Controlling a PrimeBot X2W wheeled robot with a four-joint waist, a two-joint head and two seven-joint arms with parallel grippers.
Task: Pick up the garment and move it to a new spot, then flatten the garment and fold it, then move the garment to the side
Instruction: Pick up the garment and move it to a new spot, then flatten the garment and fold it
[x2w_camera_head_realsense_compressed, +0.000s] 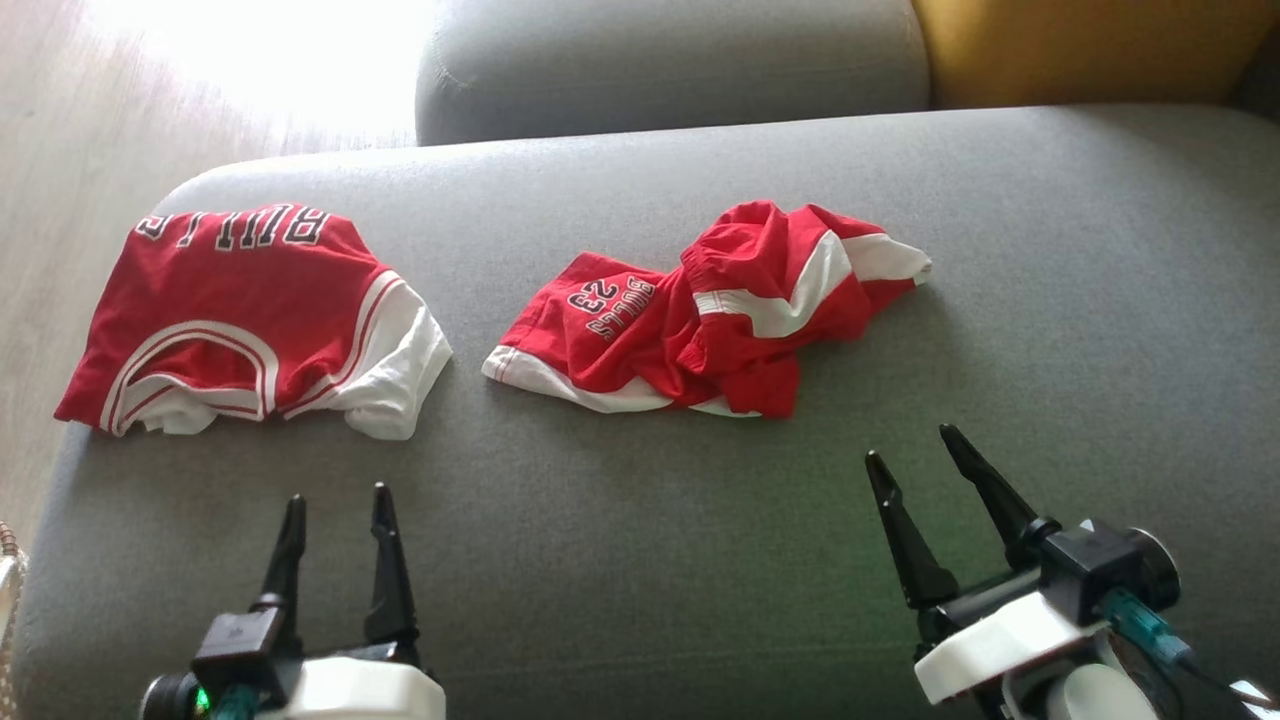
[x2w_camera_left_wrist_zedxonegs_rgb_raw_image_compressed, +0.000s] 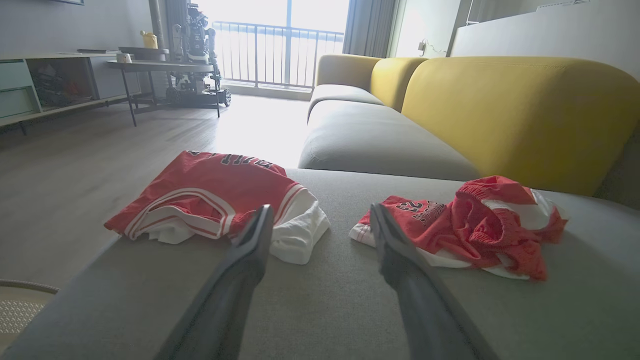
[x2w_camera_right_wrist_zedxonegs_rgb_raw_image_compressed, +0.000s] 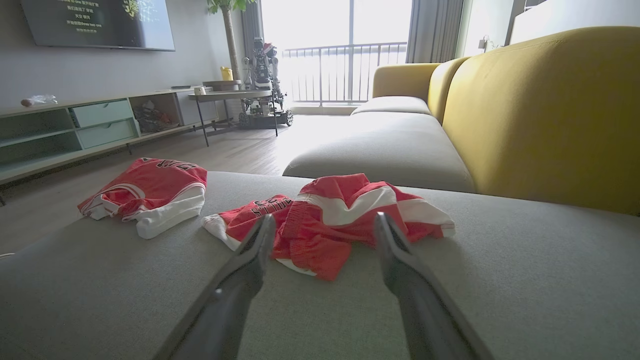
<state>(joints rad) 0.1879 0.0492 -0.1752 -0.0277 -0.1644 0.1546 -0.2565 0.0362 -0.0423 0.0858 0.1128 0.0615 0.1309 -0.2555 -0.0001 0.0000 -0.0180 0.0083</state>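
On grey sofa (x2w_camera_head_realsense_compressed: 1050, 250): crumpled red shorts (x2w_camera_head_realsense_compressed: 720, 310) mid, jersey (x2w_camera_head_realsense_compressed: 250, 310) left; L gripper (x2w_camera_head_realsense_compressed: 337, 492), R gripper (x2w_camera_head_realsense_compressed: 909, 442) spread, empty.

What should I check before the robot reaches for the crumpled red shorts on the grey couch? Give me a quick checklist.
1. Left gripper open and empty: ok.
2. Right gripper open and empty: ok.
3. Nothing lying on the crumpled shorts: ok.
4. Shorts apart from the folded jersey: ok, a strip of bare cushion shows between them.
5. Free room on the grey cushion for a new spot: ok, it is bare to the right of the shorts.
6. Shorts already flat: not ok, they are bunched and folded over themselves.
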